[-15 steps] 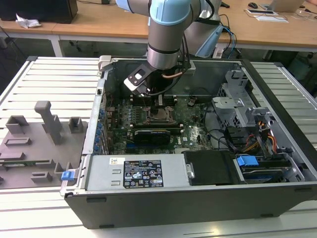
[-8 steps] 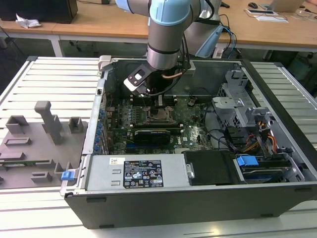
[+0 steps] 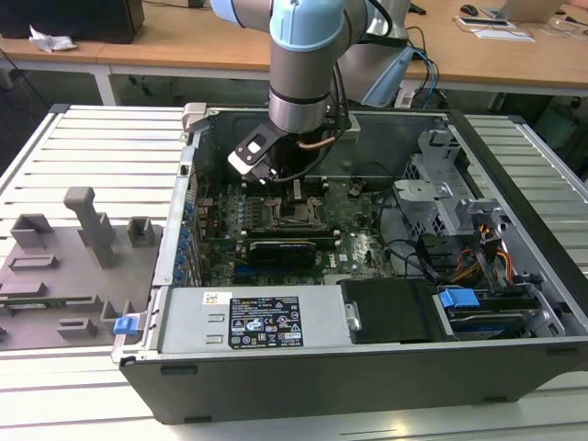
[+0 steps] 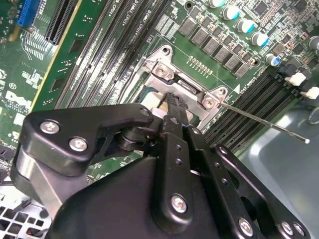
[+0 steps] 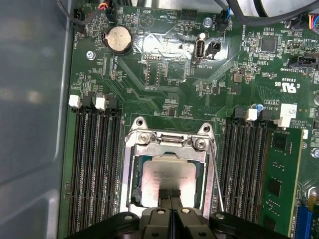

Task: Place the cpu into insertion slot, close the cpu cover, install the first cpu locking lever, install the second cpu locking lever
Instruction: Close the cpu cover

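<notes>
The cpu (image 5: 167,172) lies in the insertion slot (image 5: 127,164), silver top facing up. The cpu cover (image 5: 169,149) lies flat over it, framing the chip in its window. My gripper (image 5: 169,191) is shut, and its joined fingertips (image 4: 172,101) rest at the cover's edge over the cpu, holding nothing. A thin wire locking lever (image 5: 216,172) runs along one side of the socket, and its free end stands raised off the board (image 4: 279,128). In the exterior view the gripper (image 3: 296,191) hangs just above the socket (image 3: 296,215) inside the computer case.
Long black memory slots (image 5: 94,164) flank the socket on both sides. The case walls (image 3: 188,184), the power supply (image 3: 262,322), cables and the drive cage (image 3: 441,197) surround the board. A grey fixture plate (image 3: 64,266) lies on the exterior view's left.
</notes>
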Tool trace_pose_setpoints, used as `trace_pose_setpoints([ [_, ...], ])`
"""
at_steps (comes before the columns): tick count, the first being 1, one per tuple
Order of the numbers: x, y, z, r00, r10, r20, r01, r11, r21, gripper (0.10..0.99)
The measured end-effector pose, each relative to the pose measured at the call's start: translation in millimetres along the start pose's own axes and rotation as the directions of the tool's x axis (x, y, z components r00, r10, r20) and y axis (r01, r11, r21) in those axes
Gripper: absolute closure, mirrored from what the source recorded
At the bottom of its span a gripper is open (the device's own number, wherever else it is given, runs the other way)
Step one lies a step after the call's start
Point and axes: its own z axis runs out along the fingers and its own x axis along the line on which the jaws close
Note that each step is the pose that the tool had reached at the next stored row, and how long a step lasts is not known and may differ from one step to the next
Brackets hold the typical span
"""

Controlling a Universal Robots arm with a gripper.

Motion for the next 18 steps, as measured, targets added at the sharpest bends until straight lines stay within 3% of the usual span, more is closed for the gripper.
trace_pose_setpoints([
  [13,0.3,0.6,-5.9,1.0000,0.000,-0.0006,0.000,1.0000,-0.001,0.980],
  [18,-0.5,9.3,-6.1,1.0000,0.000,-0.0005,0.000,1.0000,0.001,0.980],
])
